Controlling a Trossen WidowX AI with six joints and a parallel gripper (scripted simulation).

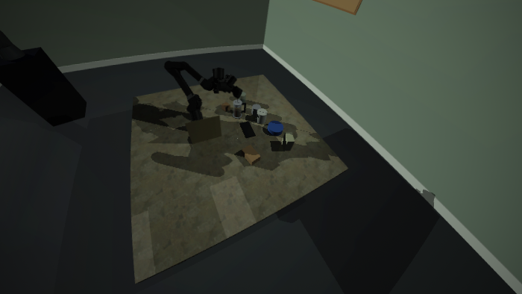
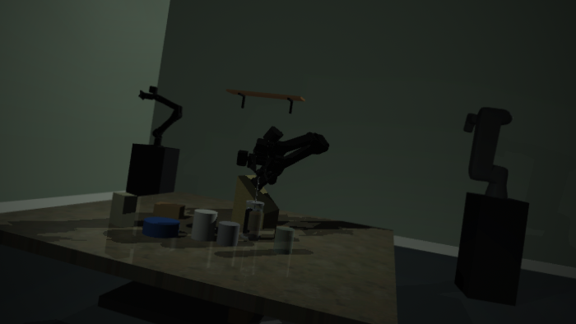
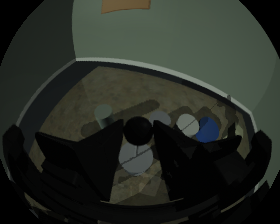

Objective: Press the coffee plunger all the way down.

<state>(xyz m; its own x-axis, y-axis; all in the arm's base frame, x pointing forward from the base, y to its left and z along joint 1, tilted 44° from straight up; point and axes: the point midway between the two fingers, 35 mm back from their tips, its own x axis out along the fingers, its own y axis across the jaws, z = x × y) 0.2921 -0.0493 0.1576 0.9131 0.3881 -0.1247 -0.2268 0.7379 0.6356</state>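
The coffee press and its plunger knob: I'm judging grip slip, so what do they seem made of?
Coffee press: probably clear glass, brown contents showing through, pale metal-like lid. Plunger knob: dark, matte, likely plastic, clamped in the gripper.

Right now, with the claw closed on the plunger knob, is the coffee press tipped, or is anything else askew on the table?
Nothing stands out. The coffee press stands upright with the claw shut on its plunger knob, and the grey cylinders beside it stand upright too.
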